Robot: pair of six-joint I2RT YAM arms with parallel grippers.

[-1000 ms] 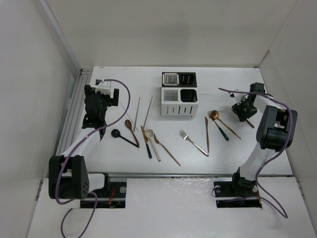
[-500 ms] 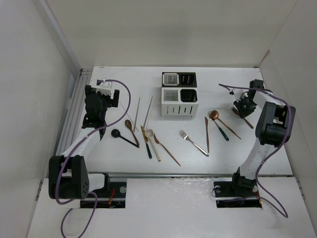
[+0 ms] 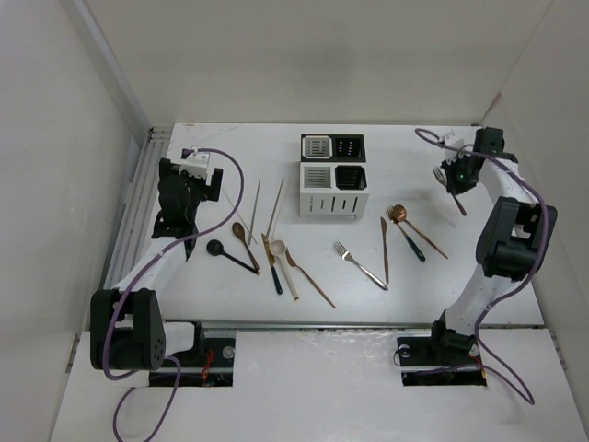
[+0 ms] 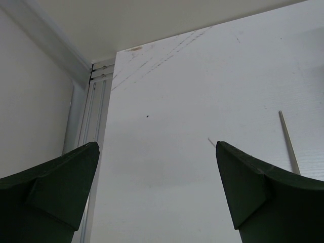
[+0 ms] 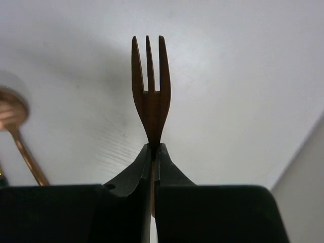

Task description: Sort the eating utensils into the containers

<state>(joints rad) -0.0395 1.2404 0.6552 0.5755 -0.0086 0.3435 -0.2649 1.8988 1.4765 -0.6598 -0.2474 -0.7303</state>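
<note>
My right gripper (image 3: 454,177) is shut on a copper-brown fork (image 3: 458,202) and holds it above the table's far right; in the right wrist view its tines (image 5: 150,96) stick up past the shut gripper (image 5: 154,148). The black and white caddy (image 3: 333,175) stands at the back centre. My left gripper (image 3: 169,223) is open and empty at the left, over bare table in its wrist view (image 4: 157,167). Chopsticks (image 3: 274,207), a copper spoon (image 3: 244,241), a black spoon (image 3: 230,255), a white-bowled spoon (image 3: 276,260), a silver fork (image 3: 361,265) and a copper knife (image 3: 386,249) lie on the table.
A copper spoon (image 3: 401,216) and a dark-handled utensil (image 3: 411,241) lie just left of my right arm; the spoon also shows in the right wrist view (image 5: 15,121). A metal rail (image 3: 138,198) runs along the table's left edge. Several chopsticks lie right of my left gripper.
My right gripper has risen and moved toward the far right corner with the copper fork in it. The left arm has not moved.
</note>
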